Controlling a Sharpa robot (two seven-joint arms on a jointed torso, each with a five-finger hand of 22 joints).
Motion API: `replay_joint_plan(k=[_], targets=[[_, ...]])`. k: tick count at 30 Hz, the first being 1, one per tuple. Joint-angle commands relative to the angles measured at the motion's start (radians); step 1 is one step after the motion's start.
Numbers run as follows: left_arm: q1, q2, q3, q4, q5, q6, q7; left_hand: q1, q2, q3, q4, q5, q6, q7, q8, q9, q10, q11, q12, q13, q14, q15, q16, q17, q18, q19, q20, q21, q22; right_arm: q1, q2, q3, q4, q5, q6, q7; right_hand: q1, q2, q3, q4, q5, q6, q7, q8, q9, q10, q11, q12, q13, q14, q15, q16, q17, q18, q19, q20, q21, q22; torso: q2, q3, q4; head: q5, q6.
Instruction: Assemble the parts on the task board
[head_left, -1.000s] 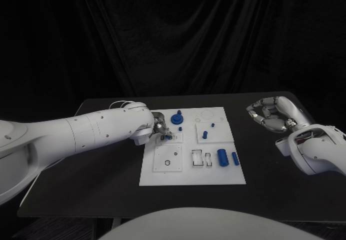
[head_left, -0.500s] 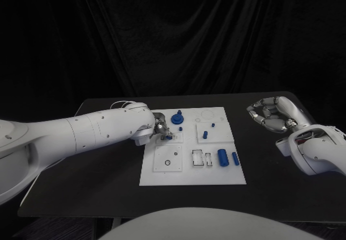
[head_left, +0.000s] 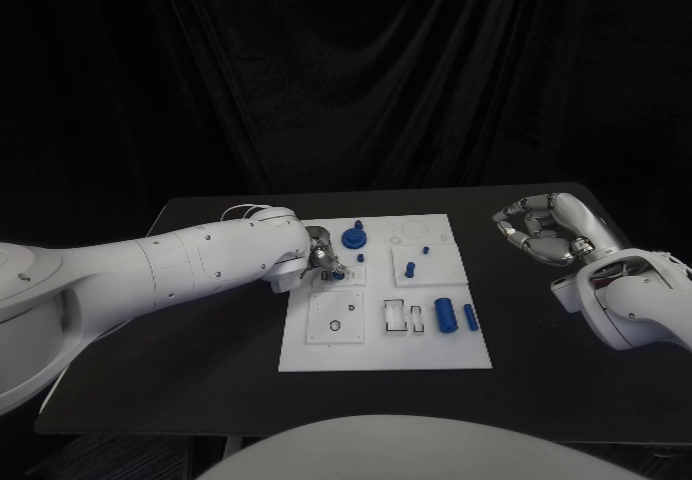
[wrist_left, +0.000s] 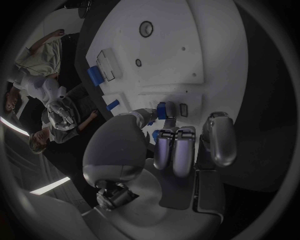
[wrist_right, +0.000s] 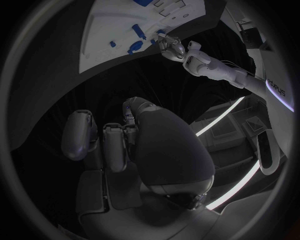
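The white task board (head_left: 378, 345) lies in the middle of the black table. My left hand (head_left: 319, 252) is over the board's left part and pinches a small blue part (head_left: 335, 273) above the board. The left wrist view has that blue part (wrist_left: 164, 110) between the thumb and fingertips of the left hand (wrist_left: 181, 145), over a small slot in the board (wrist_left: 187, 50). My right hand (head_left: 539, 230) hangs right of the board, fingers curled in on nothing. In the right wrist view the right hand (wrist_right: 122, 142) holds nothing.
On the board are a blue knob (head_left: 356, 238), a short blue peg (head_left: 410, 268), and two blue cylinders (head_left: 446, 314) (head_left: 470, 317) near the right edge. Rectangular cutouts (head_left: 402, 316) lie beside the cylinders. Bare black table (head_left: 188, 370) surrounds the board.
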Motion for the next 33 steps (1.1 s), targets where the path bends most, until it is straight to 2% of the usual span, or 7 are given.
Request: replay_joint_plan(k=[1, 6, 11, 13, 16, 25, 33], targets=[[-0.015, 0.003, -0.006, 0.001, 0.003, 0.004, 0.010, 0.001, 0.012, 0.018, -0.019, -0.007, -0.003, -0.002, -0.001, -0.002, 0.106, 0.003, 0.004, 0.263, 0.104, 0.003, 0.003, 0.263, 0.015, -0.009, -0.001, -0.006, 0.172, -0.002, 0.000, 0.001, 0.002, -0.002, 0.003, -0.014, -0.009, -0.004, 0.005, 0.001, 0.006, -0.007, 0.002, 0.004, -0.001, -0.006, -0.001, -0.002, 0.040, 0.052, -0.002, -0.003, 0.148, 0.010, -0.007, 0.000, -0.003, 0.157, 0.000, 0.0001, 0.0001, 0.001, 0.000], [-0.019, 0.001, -0.006, 0.005, 0.003, -0.008, 0.023, 0.002, 0.013, 0.021, -0.029, -0.020, -0.004, -0.002, -0.002, 0.000, 0.106, 0.004, 0.004, 0.263, 0.104, 0.003, 0.003, 0.263, 0.016, -0.012, 0.000, -0.012, 0.170, -0.002, 0.000, 0.001, 0.002, -0.002, 0.003, -0.014, -0.009, -0.004, 0.005, 0.001, 0.006, -0.007, 0.002, 0.004, -0.001, -0.006, -0.001, -0.002, 0.040, 0.052, -0.002, -0.003, 0.148, 0.010, -0.007, 0.000, -0.003, 0.157, 0.000, -0.0002, -0.0002, 0.001, 0.000], [-0.021, 0.001, -0.006, 0.007, 0.003, -0.001, 0.015, -0.050, 0.024, -0.030, -0.013, -0.250, -0.009, 0.005, -0.018, -0.011, 0.106, 0.010, 0.004, 0.263, 0.104, 0.008, 0.003, 0.263, 0.017, -0.014, 0.004, -0.017, 0.169, -0.002, 0.000, 0.001, 0.002, -0.002, 0.004, -0.015, -0.009, -0.004, 0.005, 0.001, 0.006, -0.007, 0.002, 0.004, -0.001, -0.006, -0.001, -0.002, 0.040, 0.052, -0.002, -0.003, 0.148, 0.010, -0.007, 0.000, -0.003, 0.157, 0.000, 0.0001, 0.0001, 0.002, 0.000], [-0.022, 0.001, -0.006, 0.008, 0.003, 0.007, 0.004, -0.071, 0.026, -0.061, 0.002, -0.286, -0.010, 0.009, -0.029, -0.021, 0.106, 0.013, 0.004, 0.263, 0.104, 0.011, 0.003, 0.263, 0.017, -0.015, 0.006, -0.020, 0.168, -0.002, 0.000, 0.001, 0.001, -0.002, 0.005, -0.015, -0.009, -0.004, 0.005, 0.001, 0.006, -0.007, 0.002, 0.004, -0.001, -0.006, -0.001, -0.002, 0.040, 0.052, -0.002, -0.003, 0.148, 0.010, -0.007, 0.000, -0.003, 0.157, 0.000, 0.0001, 0.0001, 0.001, 0.000], [-0.023, 0.000, -0.006, 0.008, 0.003, 0.021, -0.017, -0.170, 0.017, -0.186, 0.076, -0.411, -0.022, 0.024, -0.074, -0.070, 0.106, 0.026, 0.004, 0.263, 0.104, 0.022, 0.003, 0.263, 0.017, -0.016, 0.016, -0.025, 0.167, -0.002, 0.001, 0.001, 0.001, -0.002, 0.006, -0.015, -0.009, -0.004, 0.005, 0.001, 0.006, -0.007, 0.002, 0.004, -0.001, -0.006, -0.001, -0.002, 0.040, 0.052, -0.002, -0.003, 0.148, 0.010, -0.007, 0.000, -0.003, 0.157, 0.000, 0.0002, 0.0002, 0.001, 0.000], [-0.026, -0.005, -0.006, 0.009, -0.050, 0.033, -0.065, -0.275, 0.050, -0.334, 0.093, -0.436, -0.019, 0.030, -0.107, -0.120, 0.106, 0.033, 0.004, 0.263, 0.104, 0.028, 0.003, 0.263, 0.017, -0.012, 0.022, -0.021, 0.169, -0.002, 0.002, 0.001, 0.000, -0.002, 0.010, -0.017, -0.009, -0.003, 0.006, 0.001, 0.006, -0.007, 0.002, 0.004, -0.001, -0.004, -0.001, -0.001, 0.042, 0.053, -0.002, -0.003, 0.149, 0.010, -0.007, 0.000, -0.005, 0.157, 0.000, 0.0002, -0.0001, 0.004, 0.000], [-0.027, -0.012, -0.006, 0.015, -0.066, 0.009, -0.081, -0.269, 0.091, -0.377, 0.091, -0.429, 0.021, 0.017, -0.073, -0.101, 0.106, 0.023, 0.004, 0.263, 0.104, 0.020, 0.003, 0.263, 0.012, 0.004, 0.017, 0.009, 0.177, -0.002, 0.002, 0.001, -0.001, -0.002, 0.012, -0.017, -0.009, -0.003, 0.006, 0.001, 0.006, -0.007, 0.002, 0.005, -0.001, -0.004, -0.001, -0.001, 0.042, 0.053, -0.002, -0.002, 0.149, 0.010, -0.007, 0.000, -0.004, 0.157, 0.000, 0.0001, 0.0001, 0.003, 0.000]])
